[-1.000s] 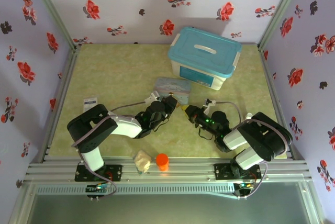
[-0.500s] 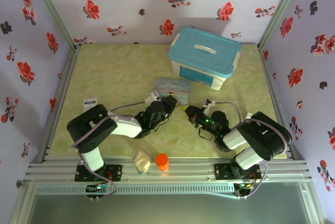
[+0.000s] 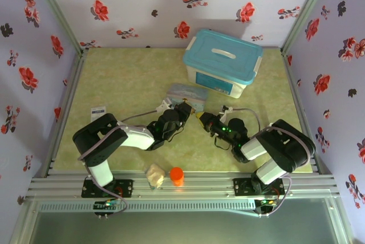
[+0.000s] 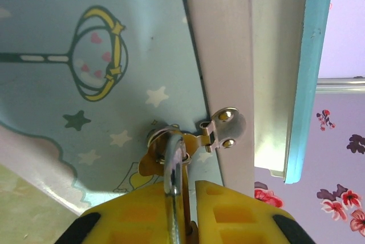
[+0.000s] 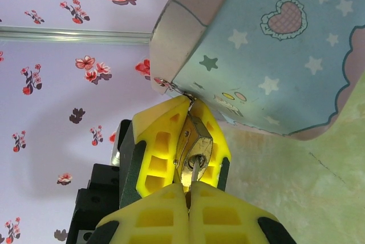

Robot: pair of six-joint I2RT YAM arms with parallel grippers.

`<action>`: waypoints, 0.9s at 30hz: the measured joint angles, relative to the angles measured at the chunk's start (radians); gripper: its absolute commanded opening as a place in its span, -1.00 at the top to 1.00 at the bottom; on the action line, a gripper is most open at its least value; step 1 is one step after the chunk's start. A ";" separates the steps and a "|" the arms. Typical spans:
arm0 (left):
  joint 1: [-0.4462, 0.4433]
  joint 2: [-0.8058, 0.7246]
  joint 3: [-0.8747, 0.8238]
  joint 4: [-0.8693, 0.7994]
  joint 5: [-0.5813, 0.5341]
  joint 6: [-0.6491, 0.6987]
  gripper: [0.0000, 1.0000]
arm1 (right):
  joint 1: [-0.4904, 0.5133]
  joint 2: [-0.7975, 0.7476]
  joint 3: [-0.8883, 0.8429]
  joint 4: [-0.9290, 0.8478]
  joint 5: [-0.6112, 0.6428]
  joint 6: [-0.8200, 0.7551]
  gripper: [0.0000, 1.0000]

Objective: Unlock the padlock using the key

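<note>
1. Padlock (image 5: 195,138): tiny, with a brass-gold body. Its thin grey shackle (image 4: 173,161) is hooked through the clasp (image 4: 215,133) of the tin (image 4: 85,84), mid-bench (image 3: 125,78).
2. Key (image 5: 195,172): a grey sliver, with its tip in the keyhole at the padlock's bottom end.
3. Left pincer (image 4: 185,194): yellow fingers pinching the padlock.
4. Right pincer (image 5: 187,191): pressed together on the key.
5. The tin is pale blue with stars, a crown and a heart.
6. The label on the box (image 3: 222,61) is too small to read.

A: Tally?
B: One padlock (image 5: 197,140), one key (image 5: 195,171), one tin (image 3: 187,94), one lidded box (image 3: 222,61).
A: Others?
B: One orange cylinder (image 3: 177,175), one beige lump (image 3: 154,175), one card (image 3: 98,110). Two grippers: left gripper (image 4: 183,191), right gripper (image 5: 187,190).
</note>
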 measured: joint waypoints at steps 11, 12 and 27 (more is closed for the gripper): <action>0.001 0.001 0.000 0.013 0.010 -0.019 1.00 | -0.040 0.011 -0.005 0.014 -0.052 -0.008 1.00; 0.000 0.002 0.000 0.016 0.013 -0.021 1.00 | -0.050 0.012 -0.009 0.019 -0.063 -0.008 1.00; 0.000 0.040 0.000 0.068 0.032 -0.035 1.00 | -0.087 0.051 -0.021 0.056 -0.107 -0.007 1.00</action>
